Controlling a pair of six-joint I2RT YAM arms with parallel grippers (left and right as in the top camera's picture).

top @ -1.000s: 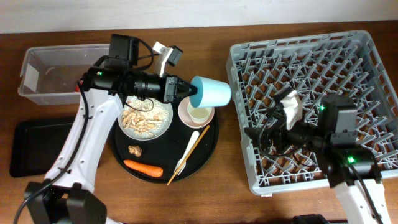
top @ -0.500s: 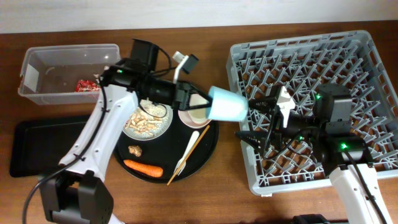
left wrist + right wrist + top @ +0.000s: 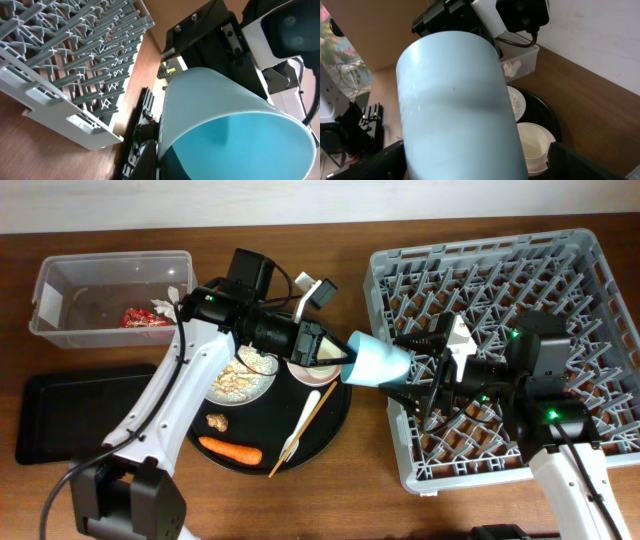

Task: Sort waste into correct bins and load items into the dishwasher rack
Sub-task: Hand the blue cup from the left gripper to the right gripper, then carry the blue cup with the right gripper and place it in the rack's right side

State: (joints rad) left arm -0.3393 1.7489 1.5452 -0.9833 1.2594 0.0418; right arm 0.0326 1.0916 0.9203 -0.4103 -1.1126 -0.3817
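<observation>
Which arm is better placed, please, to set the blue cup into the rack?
Right, probably. The right tool stands open around the blue cup at the edge of the rack; the left tool, gripping it, reaches out over the round tray.

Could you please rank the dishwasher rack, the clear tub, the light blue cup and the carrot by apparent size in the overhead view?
1. dishwasher rack
2. clear tub
3. light blue cup, though it is held off the table, nearer the camera, so its lead over the carrot is unsure
4. carrot
</observation>
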